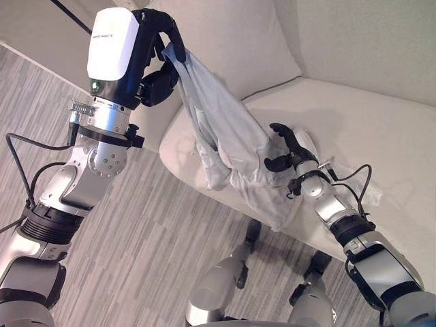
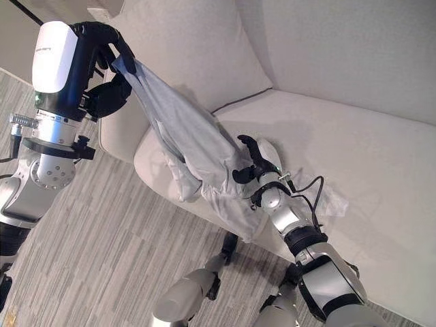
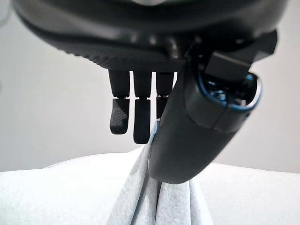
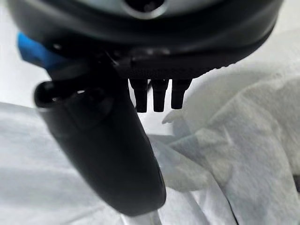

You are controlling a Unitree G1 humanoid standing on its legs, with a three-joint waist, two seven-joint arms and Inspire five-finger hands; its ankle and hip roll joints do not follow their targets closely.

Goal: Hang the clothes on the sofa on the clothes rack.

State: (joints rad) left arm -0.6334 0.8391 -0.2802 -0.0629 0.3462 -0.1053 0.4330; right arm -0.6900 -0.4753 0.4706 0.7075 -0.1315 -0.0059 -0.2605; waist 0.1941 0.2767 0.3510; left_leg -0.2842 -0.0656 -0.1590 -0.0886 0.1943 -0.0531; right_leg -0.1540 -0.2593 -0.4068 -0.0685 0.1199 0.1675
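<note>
While the left hand (image 1: 160,51) pinches one end high above the sofa's front edge, the pale grey garment (image 1: 225,136) hangs down in a long, wrinkled drape, thin fabric gathered into soft vertical folds. The left wrist view shows it plainly: thumb and fingers (image 3: 140,117) clamped on a narrow bunch of cloth that fans out below them. Down at the lower end, the right hand (image 2: 255,163) is against the cloth just above the seat cushion, dark fingers (image 1: 281,146) spread open at the fabric's side; the right wrist view shows crumpled folds right beneath the thumb, but whether that hand truly grips the cloth, I cannot tell. The garment's bottom spills over the rounded front edge of the cream sofa (image 1: 381,129), its lowest corner dangling past the cushion toward the striped grey carpet floor (image 1: 143,231). Behind it the seat runs bare to the back cushions. No label or writing can be read on the garment.
</note>
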